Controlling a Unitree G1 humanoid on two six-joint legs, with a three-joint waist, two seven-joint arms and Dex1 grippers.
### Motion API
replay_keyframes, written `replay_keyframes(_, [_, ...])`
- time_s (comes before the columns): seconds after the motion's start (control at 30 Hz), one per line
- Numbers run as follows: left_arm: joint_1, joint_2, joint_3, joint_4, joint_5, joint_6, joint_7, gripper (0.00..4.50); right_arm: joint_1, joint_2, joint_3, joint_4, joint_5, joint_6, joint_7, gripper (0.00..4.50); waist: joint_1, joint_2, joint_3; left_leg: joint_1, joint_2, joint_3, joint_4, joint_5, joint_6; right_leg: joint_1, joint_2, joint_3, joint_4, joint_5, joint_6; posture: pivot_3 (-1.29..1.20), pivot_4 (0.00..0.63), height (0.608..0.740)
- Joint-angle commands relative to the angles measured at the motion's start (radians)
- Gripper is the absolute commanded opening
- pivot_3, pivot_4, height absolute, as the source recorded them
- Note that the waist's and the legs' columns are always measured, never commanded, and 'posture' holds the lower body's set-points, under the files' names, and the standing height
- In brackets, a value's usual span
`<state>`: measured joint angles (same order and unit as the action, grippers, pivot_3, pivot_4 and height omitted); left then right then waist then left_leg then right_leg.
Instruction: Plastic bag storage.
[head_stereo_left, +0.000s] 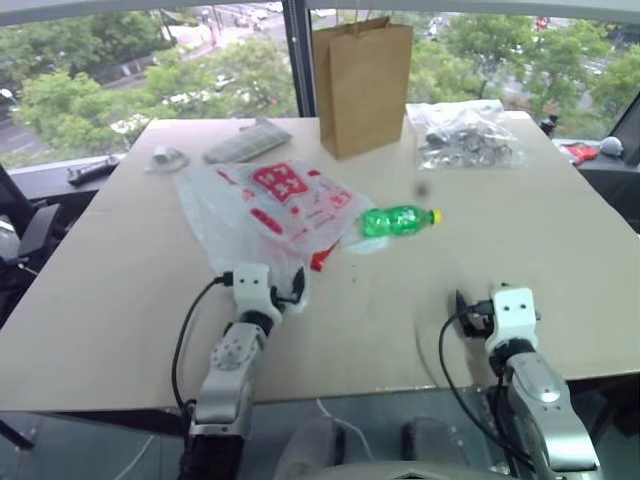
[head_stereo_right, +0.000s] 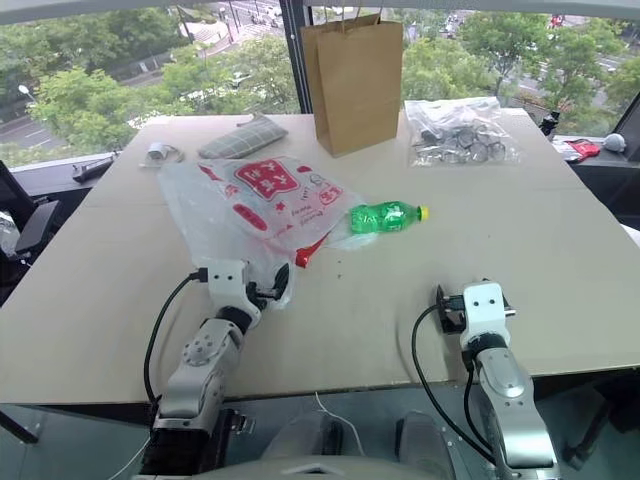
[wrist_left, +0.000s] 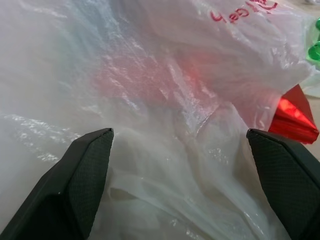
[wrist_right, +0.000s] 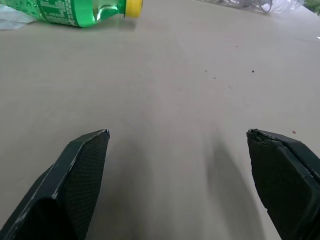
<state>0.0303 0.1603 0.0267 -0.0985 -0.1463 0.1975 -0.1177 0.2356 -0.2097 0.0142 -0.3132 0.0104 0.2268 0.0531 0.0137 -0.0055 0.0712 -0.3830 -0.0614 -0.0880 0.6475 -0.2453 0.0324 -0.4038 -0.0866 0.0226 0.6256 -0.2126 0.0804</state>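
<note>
From the head camera, the plastic bag (head_stereo_left: 268, 205) is lying flat and crumpled on the left half of the table (head_stereo_left: 120, 290), its red printed patches facing up. Its near edge is reaching right to the left gripper (head_stereo_left: 262, 283), which is sitting at the bag's closest corner with the film bunching around its tip. A green bottle (head_stereo_left: 398, 220) with a yellow cap is lying on its side just beside the bag's right edge. A brown paper bag (head_stereo_left: 362, 85) is standing upright at the far edge, with a clear bag of small dark parts (head_stereo_left: 465, 135) to its right. The right gripper (head_stereo_right: 478, 305) is resting on bare tabletop, well apart from the plastic bag.

From the left wrist, the two black fingers (wrist_left: 82, 175) are standing spread wide, and the plastic bag's white film is lying between and beyond them; whether they are touching it I cannot tell. A shiny red scrap (wrist_left: 292, 117) is peeking out at the bag's edge.

From the right wrist, the fingers (wrist_right: 80, 170) are also spread wide over bare table, with nothing between them, and the bottle is lying well ahead.
</note>
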Motion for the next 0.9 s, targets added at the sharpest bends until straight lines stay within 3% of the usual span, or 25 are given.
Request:
replay_keyframes(0.03, [-0.365,0.135,0.085,-0.131,-0.304,0.281,-0.228,4.43,-0.13,-0.115,-0.078,-0.365,0.135,0.319,0.112,4.5,0.0,-0.001,-0.003,0.0,0.0,0.0,0.0,0.0,0.0,0.0,0.0,0.0,0.0,0.0,0.0,0.0,0.0,0.74])
replay_keyframes(0.13, [-0.357,0.144,0.098,-0.103,-0.299,0.274,-0.225,4.43,-0.05,-0.116,-0.079,-0.383,0.132,0.315,0.111,4.5,0.0,-0.001,-0.006,0.001,0.001,0.0,0.0,0.0,0.0,0.0,0.001,0.0,0.0,0.0,0.0,0.0,0.0,0.74])
replay_keyframes(0.33, [-0.413,0.09,0.055,-0.062,-0.263,0.242,-0.21,4.43,-0.152,-0.086,-0.014,-0.331,0.082,0.297,0.091,4.5,0.0,-0.004,-0.01,0.001,0.001,0.0,0.0,0.0,0.0,0.0,0.001,0.0,0.0,0.0,-0.001,0.0,0.0,0.74])
replay_keyframes(0.63, [-0.389,0.091,0.054,-0.082,-0.261,0.235,-0.202,4.43,-0.132,-0.095,-0.022,-0.301,0.072,0.246,0.096,4.5,0.0,-0.002,-0.017,0.002,0.001,0.0,0.0,0.0,0.0,0.001,0.001,0.0,0.0,0.0,0.0,0.0,0.0,0.74])
replay_keyframes(0.77, [-0.372,0.103,0.041,-0.088,-0.248,0.236,-0.206,4.43,-0.026,-0.085,-0.076,-0.343,0.086,0.239,0.065,4.5,0.0,-0.002,-0.021,0.003,0.001,0.0,0.0,0.0,0.0,0.002,0.001,0.0,0.0,0.0,0.0,0.0,0.0,0.74])
replay_keyframes(0.9, [-0.275,0.16,0.074,-0.11,-0.248,0.264,-0.217,4.43,0.211,-0.058,-0.093,-0.377,0.045,0.175,0.04,4.5,0.0,-0.001,-0.021,0.003,0.001,0.0,0.0,0.0,0.0,0.002,0.001,0.0,0.0,0.0,0.0,0.0,0.0,0.74])
